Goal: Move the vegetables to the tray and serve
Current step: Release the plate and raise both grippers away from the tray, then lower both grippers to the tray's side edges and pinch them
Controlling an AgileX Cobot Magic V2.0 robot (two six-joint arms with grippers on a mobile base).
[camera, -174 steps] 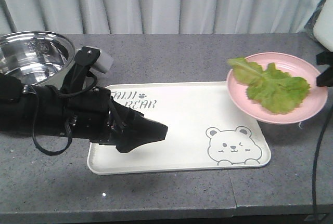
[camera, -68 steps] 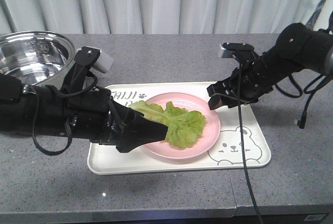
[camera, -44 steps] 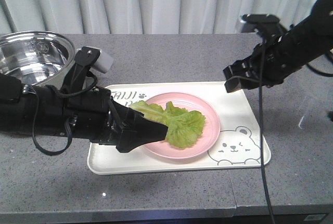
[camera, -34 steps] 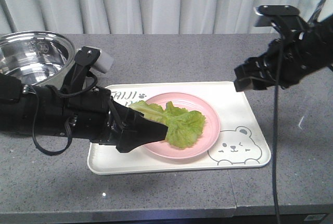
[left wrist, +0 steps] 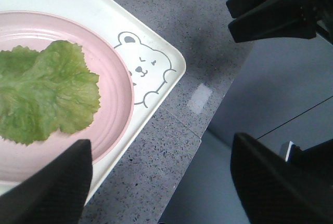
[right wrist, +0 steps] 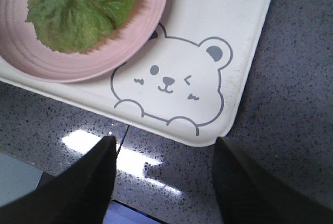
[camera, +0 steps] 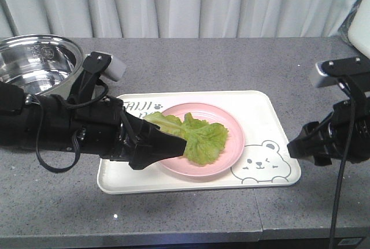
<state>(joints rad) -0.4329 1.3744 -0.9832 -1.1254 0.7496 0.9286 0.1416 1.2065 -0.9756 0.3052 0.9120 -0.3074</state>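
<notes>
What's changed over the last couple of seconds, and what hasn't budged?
The pink plate with the lettuce went from the right gripper's hold in the air onto the tray. The right gripper left its rim, pulled up and right, then dropped beside the tray's front right corner, open. The left gripper, open by the plate, and the steel bowl stayed put.

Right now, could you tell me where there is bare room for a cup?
Free: the grey counter behind the tray, right of the steel bowl, and the strip along the tray's front edge. Crowded: pink plate with lettuce mid-tray, left gripper over its left, right gripper at its right corner.
</notes>
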